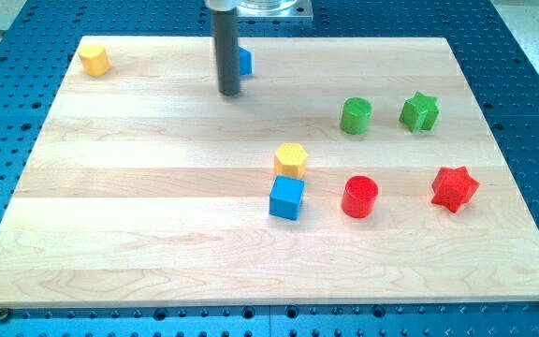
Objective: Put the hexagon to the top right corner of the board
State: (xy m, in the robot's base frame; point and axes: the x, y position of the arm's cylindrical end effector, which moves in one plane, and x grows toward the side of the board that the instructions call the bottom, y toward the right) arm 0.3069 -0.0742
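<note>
The rod ends in my tip (229, 93), which rests near the board's top edge, a little left of the middle. It holds nothing and touches no block; just behind it, partly hidden, is a blue block (244, 62).

The yellow hexagon (290, 159) sits near the centre of the wooden board (138, 225), touching or almost touching the blue cube (286, 197) directly below it. From the tip, the hexagon lies down and to the view's right. The goal corner is far to the view's upper right.

So the tip is, in my judgement, on the wrong side for pushing: it should go around to the hexagon's lower left. The straight path to the corner passes close to the green cylinder (356, 115) and the green star (419, 111), which could be knocked.
</note>
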